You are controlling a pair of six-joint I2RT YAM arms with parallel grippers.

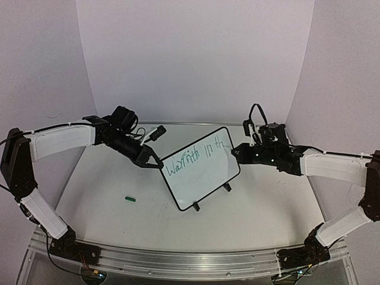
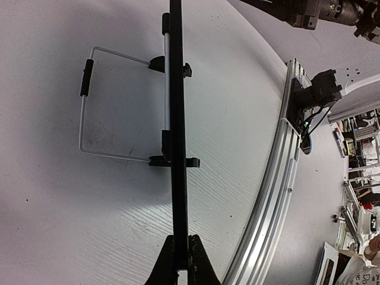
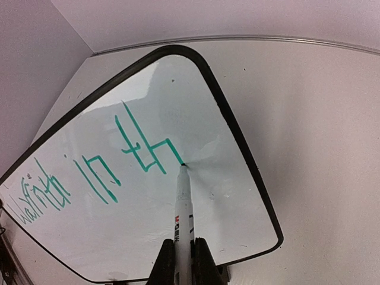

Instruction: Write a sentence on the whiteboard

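Right pincer (image 3: 184,256) clamped on marker (image 3: 182,205), tip touching whiteboard (image 1: 205,175).
Left pincer (image 2: 183,261) pinches its left edge; it stands in the middle of the table (image 1: 101,190), between the arms, green writing across it.

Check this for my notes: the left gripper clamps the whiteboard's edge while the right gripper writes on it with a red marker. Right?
Only the colour is wrong: the marker writes green, not red. The right wrist view shows the right gripper holding the marker, tip on the whiteboard beside green writing. The left gripper does clamp the board's edge.
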